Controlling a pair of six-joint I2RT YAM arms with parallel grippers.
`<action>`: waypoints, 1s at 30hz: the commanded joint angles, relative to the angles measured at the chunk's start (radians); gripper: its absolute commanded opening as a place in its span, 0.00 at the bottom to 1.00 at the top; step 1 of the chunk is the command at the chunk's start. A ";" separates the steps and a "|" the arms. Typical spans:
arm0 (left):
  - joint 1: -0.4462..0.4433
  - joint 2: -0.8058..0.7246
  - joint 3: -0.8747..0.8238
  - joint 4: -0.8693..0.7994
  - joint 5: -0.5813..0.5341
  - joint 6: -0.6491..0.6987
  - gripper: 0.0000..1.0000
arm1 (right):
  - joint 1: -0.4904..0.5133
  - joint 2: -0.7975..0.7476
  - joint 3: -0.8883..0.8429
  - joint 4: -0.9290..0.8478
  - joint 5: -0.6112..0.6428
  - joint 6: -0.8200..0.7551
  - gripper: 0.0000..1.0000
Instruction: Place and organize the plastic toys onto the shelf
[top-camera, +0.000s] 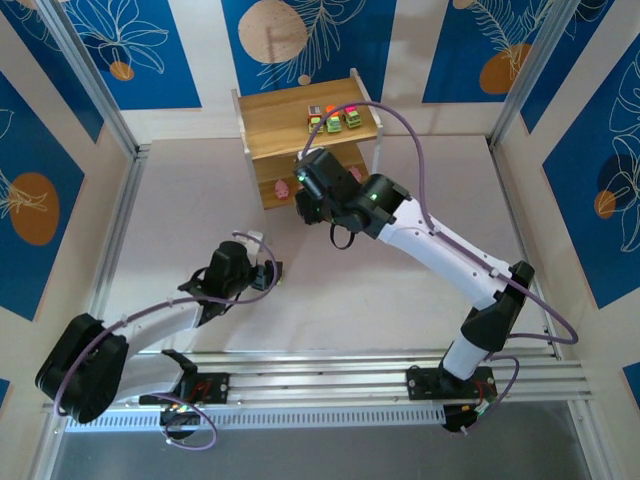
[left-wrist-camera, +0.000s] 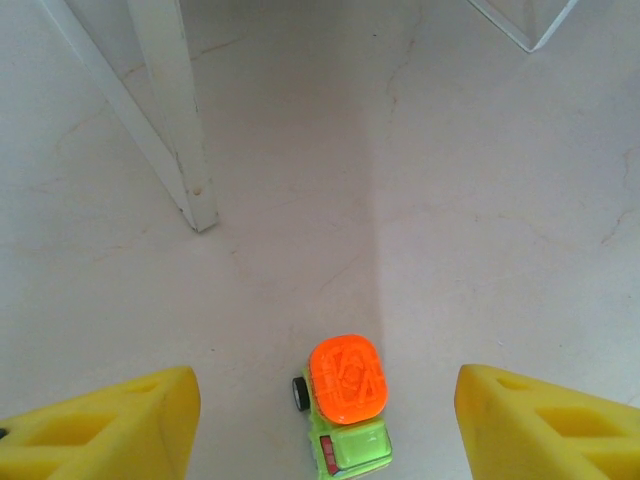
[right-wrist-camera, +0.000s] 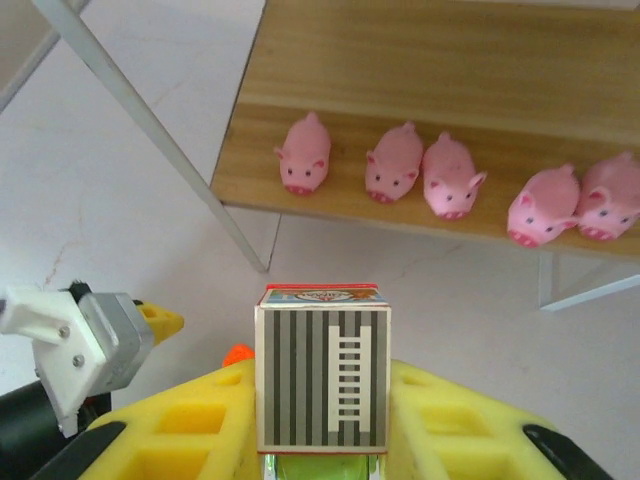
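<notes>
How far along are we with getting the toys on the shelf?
Done: five pink pigs line the lower board of the shelf; three blocky trucks sit on top. In hand: the right gripper is shut on a striped-top truck facing the shelf. Left: the orange-top truck stands on the table between the fingers of the open left gripper, ungripped.

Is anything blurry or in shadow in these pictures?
Top external: even light, all sharp, no glare on the shelf. Left wrist: a soft shadow edge runs down the table to the orange-topped toy. Right wrist: pink pigs crisp; the near striped toy equally sharp.
</notes>
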 joint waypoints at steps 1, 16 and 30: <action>-0.017 -0.025 0.029 -0.027 -0.065 0.025 0.68 | -0.011 0.007 0.095 -0.066 -0.002 -0.039 0.29; -0.044 -0.036 0.028 -0.027 -0.111 0.038 0.68 | -0.067 0.272 0.689 -0.307 -0.011 -0.088 0.29; -0.045 -0.023 0.025 -0.009 -0.098 0.039 0.68 | -0.136 0.344 0.744 -0.176 -0.074 -0.116 0.29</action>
